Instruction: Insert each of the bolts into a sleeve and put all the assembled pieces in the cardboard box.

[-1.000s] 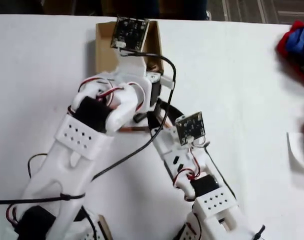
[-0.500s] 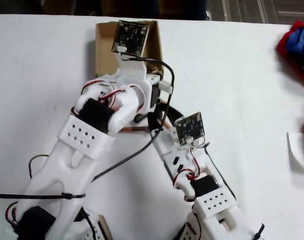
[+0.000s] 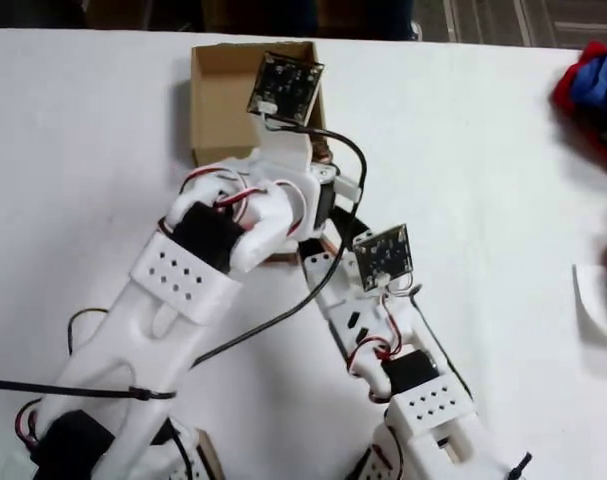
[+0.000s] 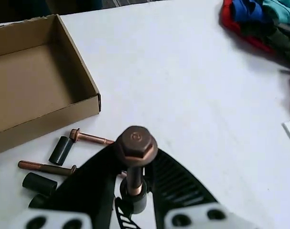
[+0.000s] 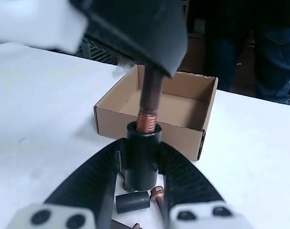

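While the left gripper point(image 4: 135, 180) is clamped on the shank of a copper bolt point(image 4: 136, 143), the right gripper point(image 5: 141, 174) is clamped on an upright black sleeve point(image 5: 143, 145). The threaded tip of the bolt sits in the top opening of the sleeve, with several turns of thread exposed above the rim. Both parts are held above the white table point(image 4: 192, 76), near the open cardboard box point(image 4: 49, 119). On the table just beside the box wall lie a loose bolt point(image 4: 90, 137) with a loose sleeve point(image 4: 61, 150) at its head, then a second loose bolt point(image 4: 44, 167) and a second loose sleeve point(image 4: 38, 183)
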